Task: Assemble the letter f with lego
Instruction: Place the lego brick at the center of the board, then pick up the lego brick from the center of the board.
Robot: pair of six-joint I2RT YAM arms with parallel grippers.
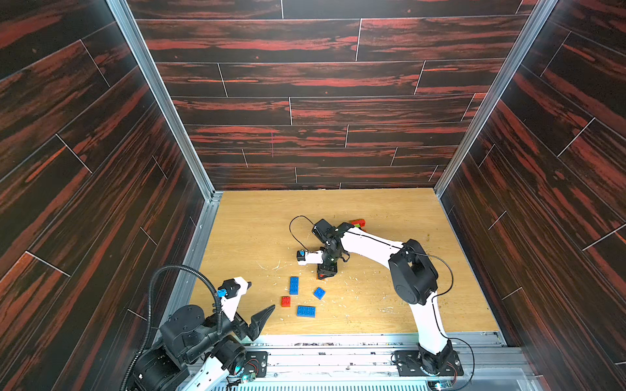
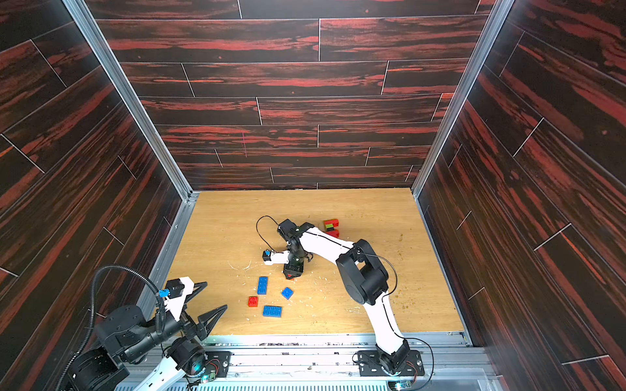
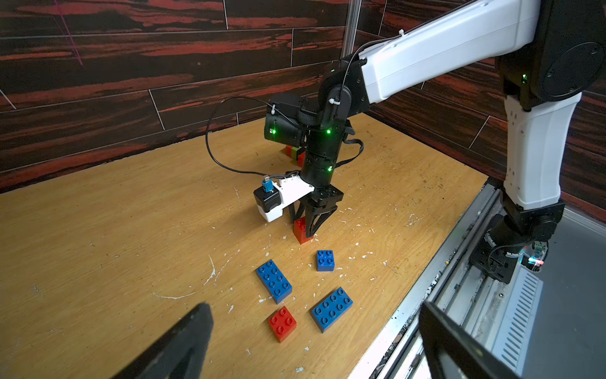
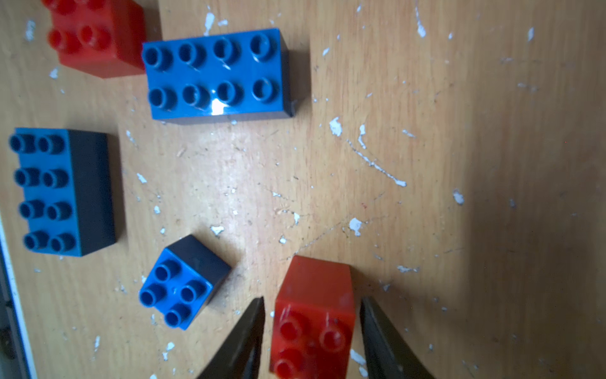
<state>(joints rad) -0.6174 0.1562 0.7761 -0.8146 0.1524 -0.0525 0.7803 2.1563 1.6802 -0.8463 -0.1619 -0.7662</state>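
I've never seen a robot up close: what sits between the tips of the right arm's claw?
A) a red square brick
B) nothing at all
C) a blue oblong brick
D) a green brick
A: the right wrist view shows a red square brick between the right claw tips, a thin gap either side.

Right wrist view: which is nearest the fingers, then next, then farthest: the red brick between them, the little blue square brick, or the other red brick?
1. The red brick, between the right fingers.
2. The little blue square brick, just beside it, turned askew.
3. The other red brick, farthest, past a long blue brick.
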